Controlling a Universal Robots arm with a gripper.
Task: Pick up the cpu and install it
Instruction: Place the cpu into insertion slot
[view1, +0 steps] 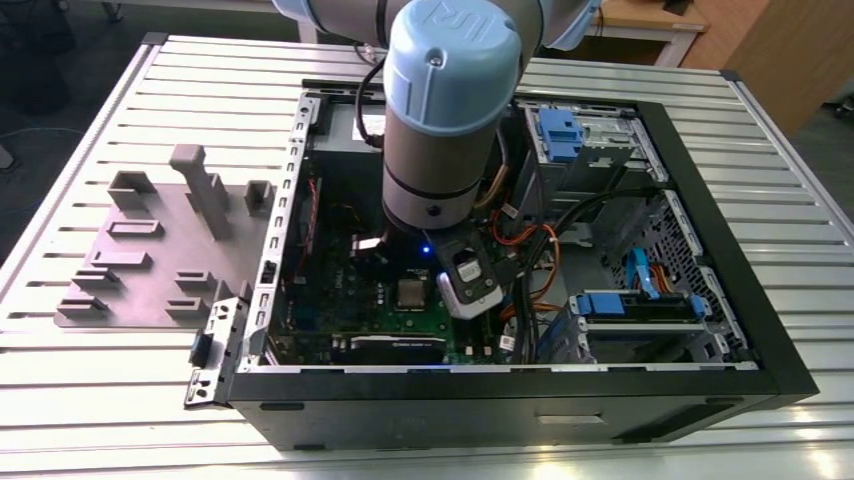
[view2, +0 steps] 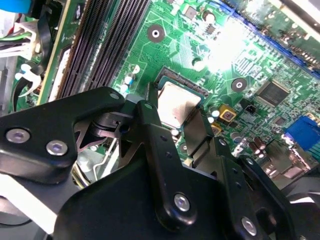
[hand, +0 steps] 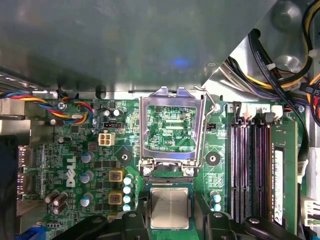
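The cpu (hand: 170, 206), a small silvery square chip, lies level over the black socket on the green motherboard (hand: 75, 165). My gripper (hand: 170, 222) straddles it, with one black finger (hand: 134, 220) against each of two opposite edges. The second wrist view shows the same grip: the cpu (view2: 176, 102) sits between the fingers (view2: 150, 107), and my gripper (view2: 175, 114) is shut on it. I cannot tell whether the chip is fully seated or just above the socket. In the exterior view the cpu (view1: 410, 292) lies below the arm's wrist (view1: 430, 200), deep inside the open computer case (view1: 534, 400).
The hinged silver socket frame (hand: 172, 100) stands open right beside the socket. Black memory slots (hand: 252, 170) run along one side and coloured fan wires (hand: 75, 107) lie on the other. Blue drive brackets (view1: 641, 305) and cable bundles crowd the case. A grey fixture plate (view1: 160, 250) lies outside it.
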